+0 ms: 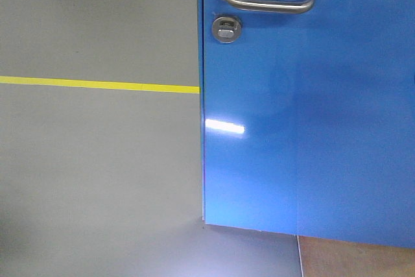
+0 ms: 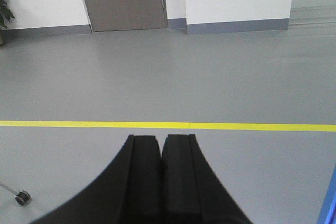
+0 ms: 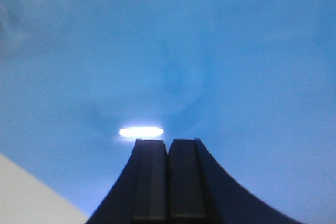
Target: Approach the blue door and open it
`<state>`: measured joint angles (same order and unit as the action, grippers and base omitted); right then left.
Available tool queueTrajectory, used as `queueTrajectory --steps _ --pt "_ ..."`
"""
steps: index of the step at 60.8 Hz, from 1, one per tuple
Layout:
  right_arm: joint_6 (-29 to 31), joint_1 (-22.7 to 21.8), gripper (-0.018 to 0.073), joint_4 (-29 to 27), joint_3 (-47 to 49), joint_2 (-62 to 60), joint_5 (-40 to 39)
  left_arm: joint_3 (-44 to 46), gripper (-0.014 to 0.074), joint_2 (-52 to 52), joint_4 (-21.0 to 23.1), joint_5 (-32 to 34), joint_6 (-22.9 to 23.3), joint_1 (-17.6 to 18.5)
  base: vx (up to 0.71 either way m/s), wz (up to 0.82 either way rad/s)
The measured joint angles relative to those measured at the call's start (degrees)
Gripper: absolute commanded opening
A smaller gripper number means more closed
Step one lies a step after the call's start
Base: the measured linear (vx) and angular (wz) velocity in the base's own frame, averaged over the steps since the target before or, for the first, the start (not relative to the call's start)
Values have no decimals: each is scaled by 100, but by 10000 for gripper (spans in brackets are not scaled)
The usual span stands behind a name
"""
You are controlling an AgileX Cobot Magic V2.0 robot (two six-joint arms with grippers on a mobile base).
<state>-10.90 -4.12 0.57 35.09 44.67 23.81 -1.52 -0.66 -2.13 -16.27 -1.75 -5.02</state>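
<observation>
Right gripper fingers pressed together, empty, aimed straight at the blue door, which fills the view ahead of the tips. Left gripper likewise closed, empty, pointing over grey floor; yellow line just beyond its fingertips.

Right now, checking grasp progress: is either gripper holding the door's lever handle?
No. The lever handle on the blue door sits untouched, with no gripper near it.
</observation>
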Motion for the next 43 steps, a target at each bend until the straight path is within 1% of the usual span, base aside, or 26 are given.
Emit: queueTrajectory --steps 5,7,11,17,33,39,43 --pt "-5 0 2 858 -695 -644 -370 0 70 0 0 0 0 0 0 0" --pt "-22 0 2 1095 -963 -922 -503 0 70 0 0 0 0 0 0 0" --pt "-32 0 2 1331 -1405 -1433 -716 0 70 0 0 0 0 0 0 0" --pt "-34 -17 2 1366 -2070 -2205 -800 0 70 0 0 0 0 0 0 0" --pt "-39 -161 2 1133 -3531 -3924 -817 0 70 0 0 0 0 0 0 0" --pt "-34 -161 2 1009 -3673 -4423 -810 0 70 0 0 0 0 0 0 0" --pt "0 -161 2 971 -3673 -4505 -794 0 70 -5 0 1 0 0 0 0"
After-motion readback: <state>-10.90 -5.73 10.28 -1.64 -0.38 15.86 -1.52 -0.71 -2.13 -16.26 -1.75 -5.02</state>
